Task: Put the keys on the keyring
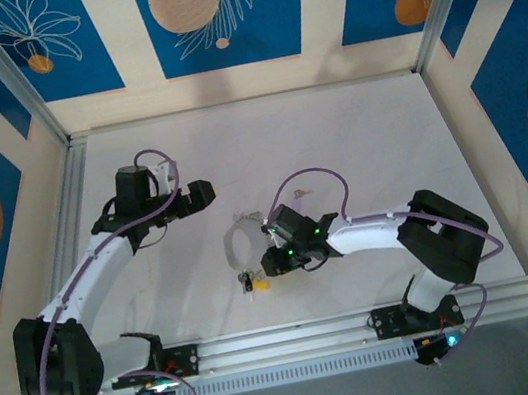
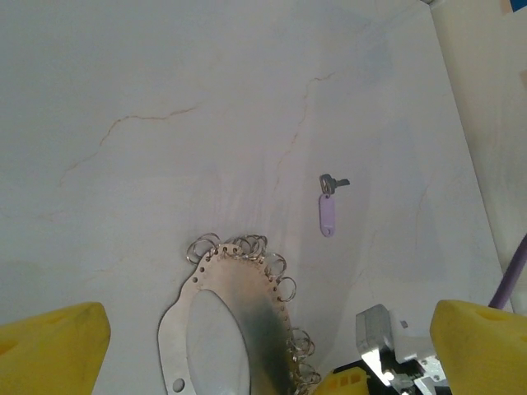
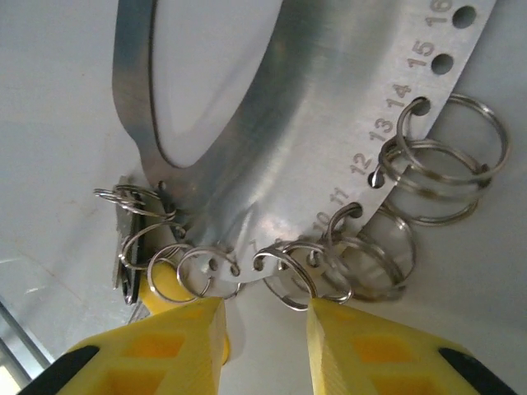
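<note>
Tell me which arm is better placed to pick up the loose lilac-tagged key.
Left. The left gripper is open and free, and the lilac-tagged key lies ahead in its wrist view. The right gripper straddles the edge of the keyring.

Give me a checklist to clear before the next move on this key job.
1. Left gripper open and empty: ok.
2. Right gripper lined up on the rim of the keyring: ok.
3. Right gripper firmly holding the keyring: not ok.
4. Lilac-tagged key lying free on the table, apart from the keyring: ok.
5. Lilac-tagged key threaded on the keyring: not ok.
</note>
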You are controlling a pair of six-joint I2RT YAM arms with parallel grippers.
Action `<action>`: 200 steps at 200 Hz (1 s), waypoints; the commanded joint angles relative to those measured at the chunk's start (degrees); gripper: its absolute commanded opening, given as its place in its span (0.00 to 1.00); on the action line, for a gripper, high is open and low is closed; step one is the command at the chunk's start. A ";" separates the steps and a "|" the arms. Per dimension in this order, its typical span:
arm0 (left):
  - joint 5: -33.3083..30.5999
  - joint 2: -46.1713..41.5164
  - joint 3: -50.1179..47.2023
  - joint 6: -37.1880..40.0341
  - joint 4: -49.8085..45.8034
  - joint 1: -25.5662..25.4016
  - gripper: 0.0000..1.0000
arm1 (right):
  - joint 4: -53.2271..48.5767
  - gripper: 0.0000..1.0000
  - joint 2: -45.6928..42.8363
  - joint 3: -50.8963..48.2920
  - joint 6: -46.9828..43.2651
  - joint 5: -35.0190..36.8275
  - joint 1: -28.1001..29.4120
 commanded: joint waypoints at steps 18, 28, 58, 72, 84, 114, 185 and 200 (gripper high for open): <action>0.66 -1.35 1.64 0.74 -1.24 -0.37 1.00 | -4.41 0.40 0.74 1.90 -0.66 2.30 0.50; 0.80 -1.22 1.73 0.74 -1.23 -0.37 1.00 | -4.75 0.42 0.50 1.68 -0.73 2.75 0.64; 0.92 -1.30 1.97 0.82 -1.19 -0.38 1.00 | -4.46 0.45 0.92 1.83 -1.32 2.76 0.82; 1.01 -1.31 2.08 0.93 -1.40 -0.37 1.00 | -4.00 0.44 1.75 2.50 -1.87 2.47 0.82; 0.92 -1.47 2.08 0.96 -1.50 -0.38 1.00 | -3.86 0.39 2.48 3.17 -2.27 2.37 0.74; 0.53 -2.10 2.35 1.44 -2.20 -0.37 1.00 | -3.87 0.31 2.64 3.37 -2.45 2.35 0.98; 0.57 -2.34 3.38 3.62 -5.22 -0.37 0.93 | -4.40 0.00 -3.50 1.12 -7.41 4.35 1.23; 1.20 -2.60 3.81 4.54 -5.86 -0.37 0.88 | -4.15 0.00 -6.79 0.75 -11.17 4.43 1.23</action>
